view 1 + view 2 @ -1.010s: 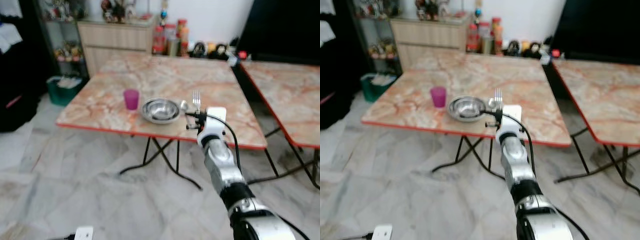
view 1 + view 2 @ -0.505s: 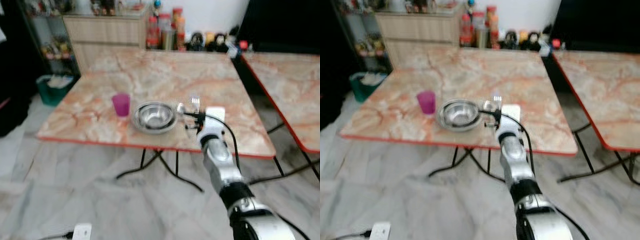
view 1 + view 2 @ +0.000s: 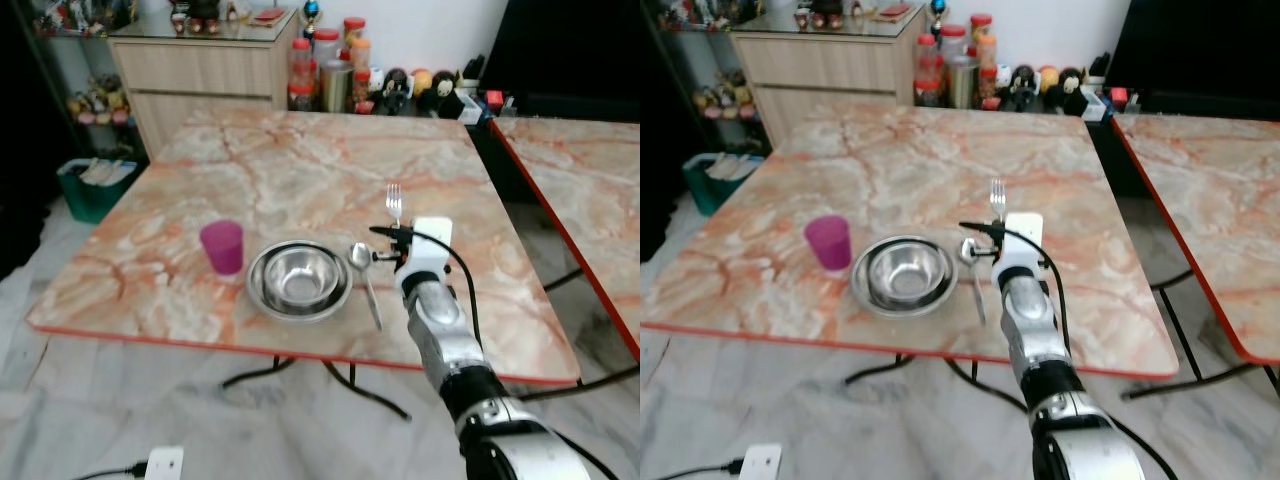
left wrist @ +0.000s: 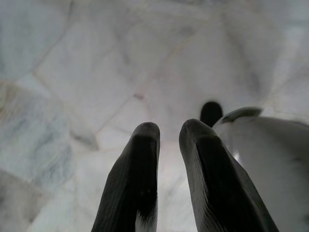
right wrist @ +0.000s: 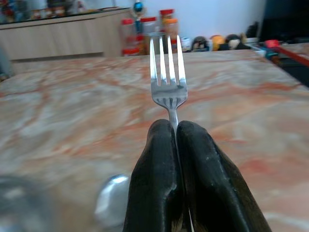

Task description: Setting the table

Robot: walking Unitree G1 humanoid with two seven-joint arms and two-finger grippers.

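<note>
I have the right gripper point(image 5: 176, 140) out over the near part of the table point(image 3: 300, 150), just to the right of the spoon point(image 3: 364, 275); its two black fingers point(image 5: 154, 179) are pressed together on the handle of a fork point(image 5: 167, 72), with no gap visible between them beyond the handle itself. The fork points forward, about level, clear of the tabletop. The place setting so far: a steel bowl point(image 3: 298, 278) near the front edge, a pink cup point(image 3: 222, 246) just beside it on the robot's left, the spoon lying just beside the bowl on the right, handle toward me.

Handling, as I judge it: the fork is light, stiff and smooth metal — it will slip or pivot in the pads if the grip slackens; it is not fragile, though it will clatter and may skid on the polished stone if let go from a height. The hold sits high on the thin handle, right by the neck; I would keep the fingers firmly closed until the handle is laid flat.

The left gripper point(image 4: 169, 159) hangs idle over the pale floor point(image 4: 72, 72), fingers a small gap apart and holding nothing.

Remaining step, in my judgement — setting the fork down on the bare table beside the spoon.
</note>
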